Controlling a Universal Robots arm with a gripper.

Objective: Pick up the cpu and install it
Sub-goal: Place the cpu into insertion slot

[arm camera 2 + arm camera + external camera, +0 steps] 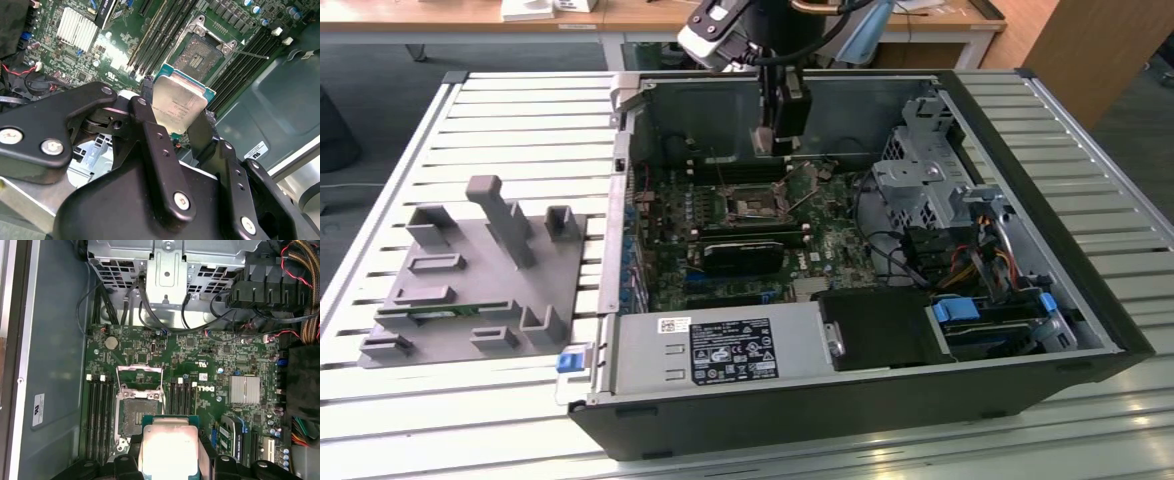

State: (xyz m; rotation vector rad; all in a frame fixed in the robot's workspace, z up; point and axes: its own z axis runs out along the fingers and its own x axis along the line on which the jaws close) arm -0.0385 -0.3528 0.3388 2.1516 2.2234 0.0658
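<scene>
Clearly, the cpu (179,106), a small flat square chip with a shiny silver-grey metal lid and a thin pale green-edged rim, is off the board and in the air, pinched in the black 2-fingered hand (177,119). The hand is narrowed onto it, 1 finger (150,131) on each of 2 opposite edges, with the lid face left bare. In the first wrist view the chip (169,450) hangs above the green motherboard (200,355), near the dark square socket (140,397) with its metal frame swung open, but not over it or touching it.

I judge the chip to be light, thin and quite stiff, so it needs little squeeze. The polished lid looks slippery, and the underside contacts and socket pins are surely fragile. The bare edges of the rim are therefore the right place to hold it, as it is held now. It appears somewhat tilted in the second wrist view.

In the exterior view the hand (781,135) sits at about 12 o'clock from the socket (754,207), inside the open black computer case (1067,200). The case lies on a pale slatted surface (520,130), and a grey moulded fixture tray (467,290) sits at 9 o'clock from the case.
</scene>
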